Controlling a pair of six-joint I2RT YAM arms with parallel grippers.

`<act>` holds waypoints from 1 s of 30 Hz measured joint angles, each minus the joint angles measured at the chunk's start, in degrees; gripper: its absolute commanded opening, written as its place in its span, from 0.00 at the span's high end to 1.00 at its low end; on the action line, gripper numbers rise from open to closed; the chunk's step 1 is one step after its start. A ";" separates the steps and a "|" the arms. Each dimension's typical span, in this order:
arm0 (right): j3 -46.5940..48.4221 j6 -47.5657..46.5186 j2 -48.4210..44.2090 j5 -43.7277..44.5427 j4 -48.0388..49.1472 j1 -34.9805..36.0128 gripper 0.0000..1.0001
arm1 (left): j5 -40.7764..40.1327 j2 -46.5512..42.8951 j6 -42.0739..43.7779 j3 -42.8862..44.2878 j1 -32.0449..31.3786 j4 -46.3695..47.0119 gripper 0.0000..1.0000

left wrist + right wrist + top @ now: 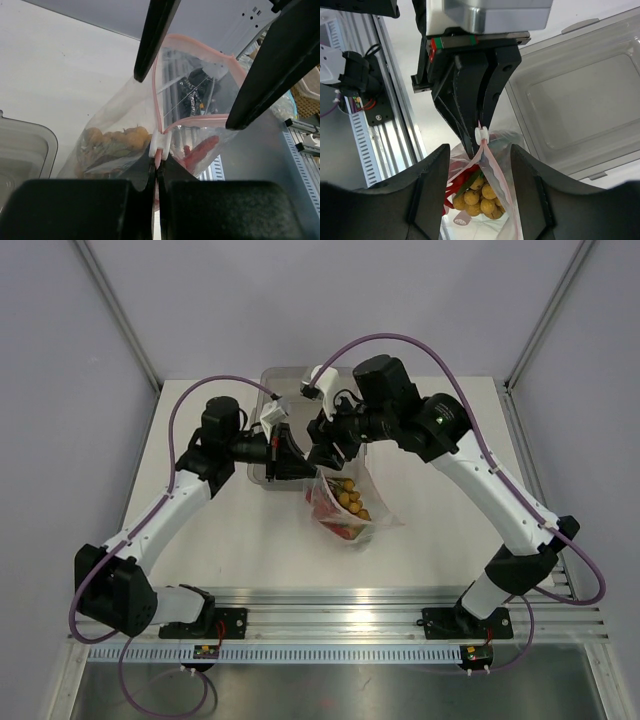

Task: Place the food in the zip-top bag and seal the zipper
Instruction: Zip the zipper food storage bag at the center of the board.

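Observation:
The zip-top bag (345, 508) hangs between my grippers over the table, its mouth spread open in a V. Inside it I see the yellow-tan balls (482, 197), the red lobster (456, 184) and a green stalk (470, 180); I cannot make out the pepper. My left gripper (159, 157) is shut on the pink-red zipper (159, 100) right at its white slider (161, 142), also seen in the top view (302, 470). My right gripper (480, 150) is open, its fingers (427, 200) straddling the bag mouth just beyond the slider (481, 135).
The rigid clear tray (268, 400) lies behind the grippers at mid-table and shows in the right wrist view (580, 100). The aluminium rail (340, 605) with the arm bases runs along the near edge. Grey walls stand at both sides.

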 measured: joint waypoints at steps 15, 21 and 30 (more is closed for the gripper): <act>0.70 7.13 0.63 -1.31 0.09 0.00 0.46 | 0.35 -2.43 11.34 2.45 0.11 -12.72 1.00; 0.70 8.09 2.91 -1.53 0.09 0.00 0.49 | 0.74 -2.49 11.58 2.82 0.11 -13.22 1.00; 0.70 8.59 3.23 -3.06 0.11 0.11 0.62 | 0.92 -2.49 11.58 2.84 0.11 -13.31 1.00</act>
